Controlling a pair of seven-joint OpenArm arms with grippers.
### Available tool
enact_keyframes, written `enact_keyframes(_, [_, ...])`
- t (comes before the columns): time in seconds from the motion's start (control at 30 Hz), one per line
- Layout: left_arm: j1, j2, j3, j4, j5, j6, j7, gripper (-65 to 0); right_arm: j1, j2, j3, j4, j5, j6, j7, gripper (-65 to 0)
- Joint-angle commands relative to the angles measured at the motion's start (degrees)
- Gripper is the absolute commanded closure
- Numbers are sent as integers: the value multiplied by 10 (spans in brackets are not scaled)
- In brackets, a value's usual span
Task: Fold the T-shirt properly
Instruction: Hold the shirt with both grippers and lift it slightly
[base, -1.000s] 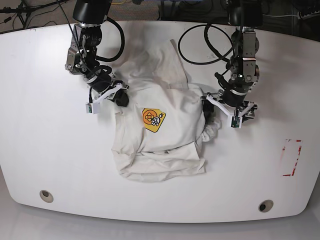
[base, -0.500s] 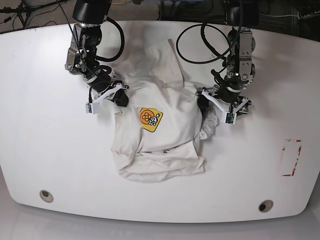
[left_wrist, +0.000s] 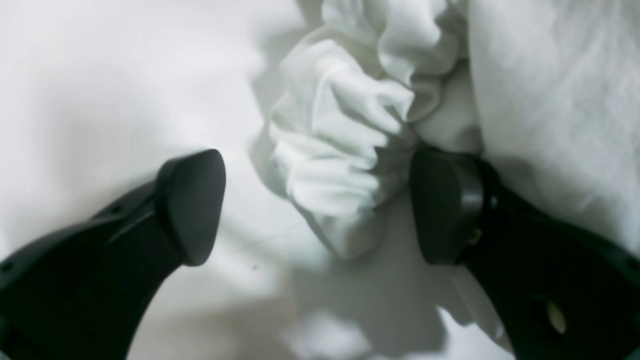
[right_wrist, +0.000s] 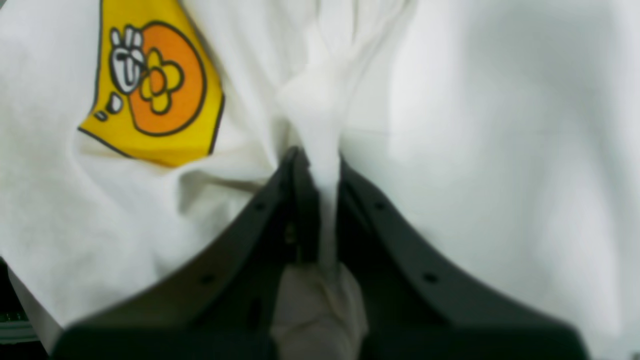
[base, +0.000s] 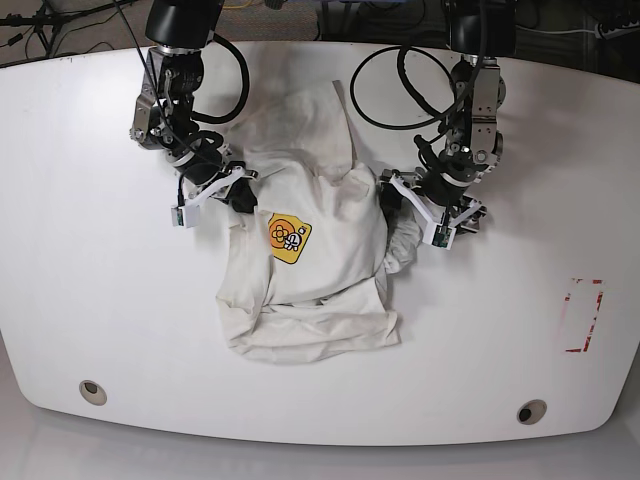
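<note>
In the base view's left half, the right gripper (base: 232, 190) is clamped on a pinch of the T-shirt (base: 320, 260), which lies bunched mid-table with its long axis running top to bottom. Off-white and wrinkled, it shows a yellow-orange badge (base: 287, 238). At right, the left gripper (base: 428, 212) stands spread, bunched sleeve cloth between its fingers (left_wrist: 190, 205), unclamped.
</note>
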Motion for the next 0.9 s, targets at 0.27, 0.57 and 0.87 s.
enact_keyframes(0.27, [-11,1,2,-30,-3,-37,-8,-206,5,3,0,8,-3,-1,0,-6])
enact_keyframes(0.57, [-25,1,-1,-48,-2,-44,28,-6,5,3,0,10,-3,-1,0,-6])
enact_keyframes(0.87, [-20,-4,-4,0,-2,-44,39,-6,5,3,-1,31,-2,-1,0,-6])
